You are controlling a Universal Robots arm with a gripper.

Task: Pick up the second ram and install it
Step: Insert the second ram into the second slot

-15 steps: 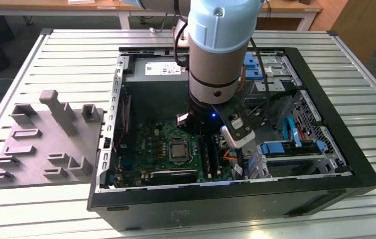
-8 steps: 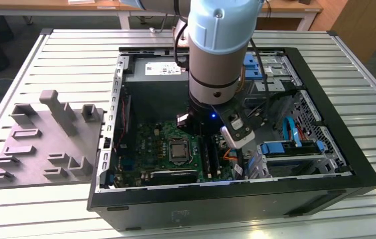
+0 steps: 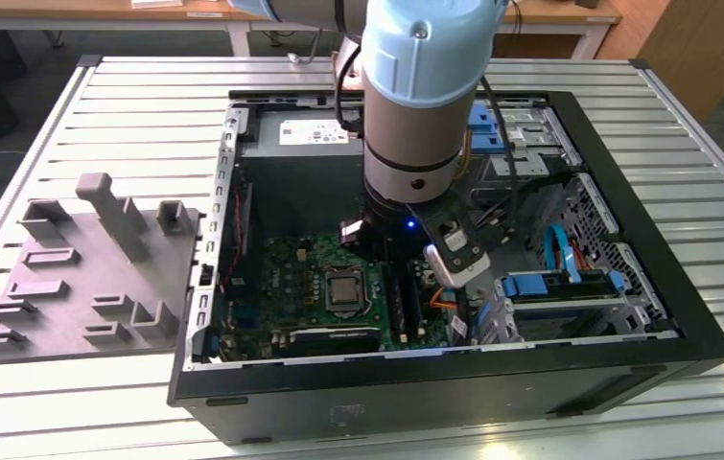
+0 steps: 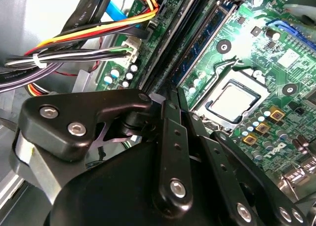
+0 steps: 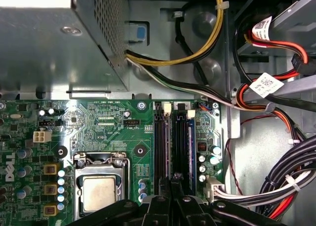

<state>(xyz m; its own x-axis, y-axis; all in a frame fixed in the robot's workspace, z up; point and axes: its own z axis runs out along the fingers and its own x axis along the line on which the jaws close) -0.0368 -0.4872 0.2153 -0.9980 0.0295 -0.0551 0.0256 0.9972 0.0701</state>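
The end effector (image 4: 168, 95) has its fingers pressed together, tips over the memory slots; I cannot tell whether anything thin is between them. The second ram (image 5: 181, 147) stands on edge in a slot right at those tips. In the exterior view, the processor socket (image 3: 339, 287) lies at nine o'clock from the arm's wrist, inside the open computer case (image 3: 464, 383). The grey fixture (image 3: 93, 268) rests farther toward nine o'clock on the counter (image 3: 144, 96).

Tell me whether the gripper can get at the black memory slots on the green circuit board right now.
Probably yes. The gripper hangs directly over the black memory slots inside the dark open computer case; the bundled cables lie off to one side, and nothing crosses the slots.
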